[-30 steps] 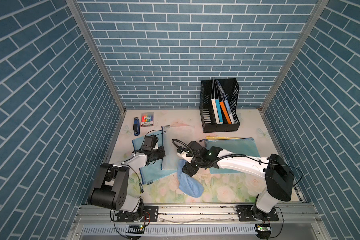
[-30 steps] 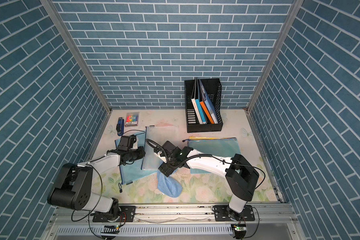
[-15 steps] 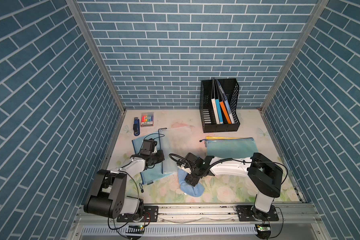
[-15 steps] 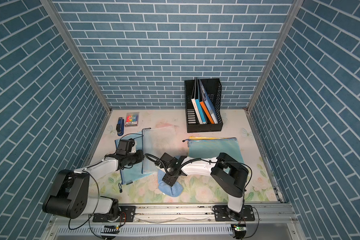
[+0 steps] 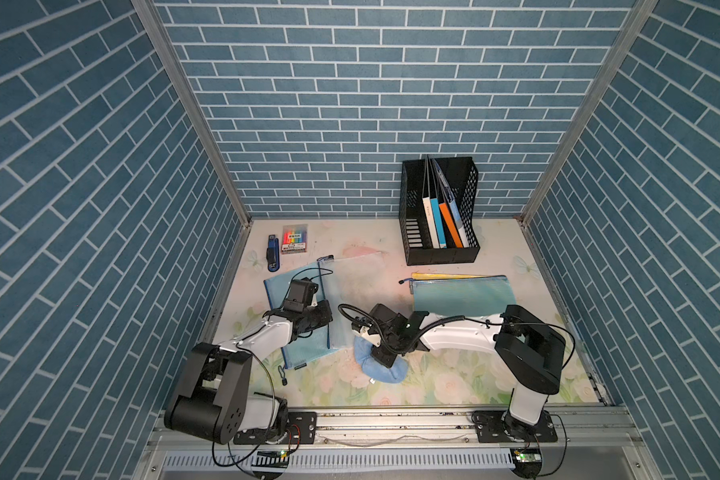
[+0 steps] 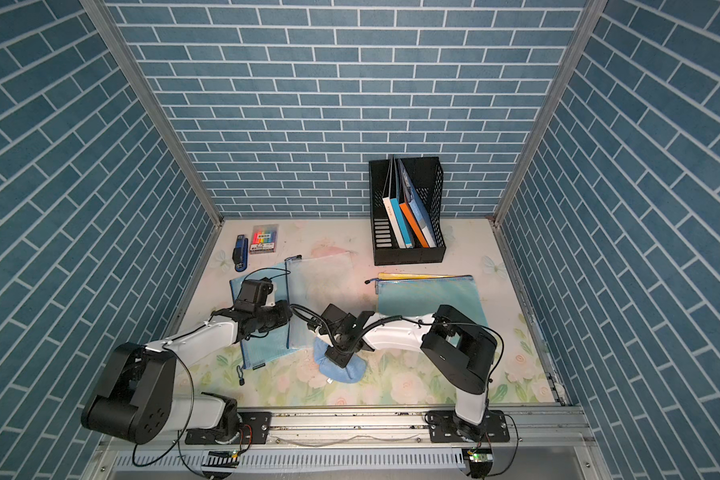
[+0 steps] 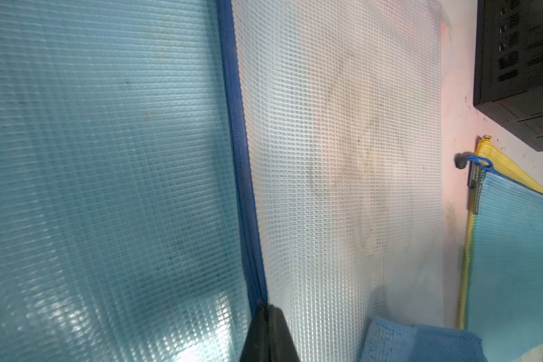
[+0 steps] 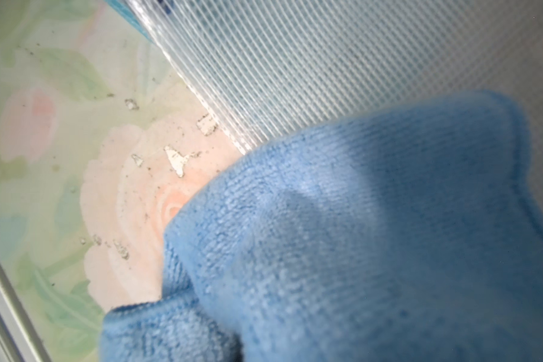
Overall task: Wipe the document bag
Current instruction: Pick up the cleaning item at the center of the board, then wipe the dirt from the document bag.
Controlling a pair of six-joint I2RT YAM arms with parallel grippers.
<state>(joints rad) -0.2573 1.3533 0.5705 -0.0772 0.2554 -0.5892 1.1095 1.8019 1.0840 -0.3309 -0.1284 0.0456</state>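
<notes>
The clear mesh-reinforced plastic document bag (image 5: 354, 286) is lying flat on the floral-patterned table (image 5: 433, 382), left of the middle. Its blue zipper (image 7: 239, 156) is running from the far side toward the front edge and overlapping a light blue mesh bag (image 5: 279, 291) nearer the left edge. Grey smudges (image 7: 336, 163) are showing across its middle, so the wiping is looking far from done.

The left gripper (image 7: 268, 329) is standing with its jaws fully together, tips bearing on the middle of the zipper. Whether it is pinching the seam or only pinning it, I cannot tell.

The right gripper (image 5: 381, 357) is reaching down into a crumpled blue microfibre cloth (image 5: 391, 374) near the front edge, where the cloth is lapping the bag's near corner. The wrist view is showing the cloth bunching up close, but the jaws are hidden, so how far they are open I cannot tell.

The bag is looking light, thin, floppy and slick, so it is probably going to slide or ripple under a stroke. The stiffer zipper seam is seeming the best place to anchor it, with strokes running away from that hold.

A teal bag (image 5: 462, 293) is lying toward the right edge and a black file rack (image 5: 439, 255) is standing by the back edge.
</notes>
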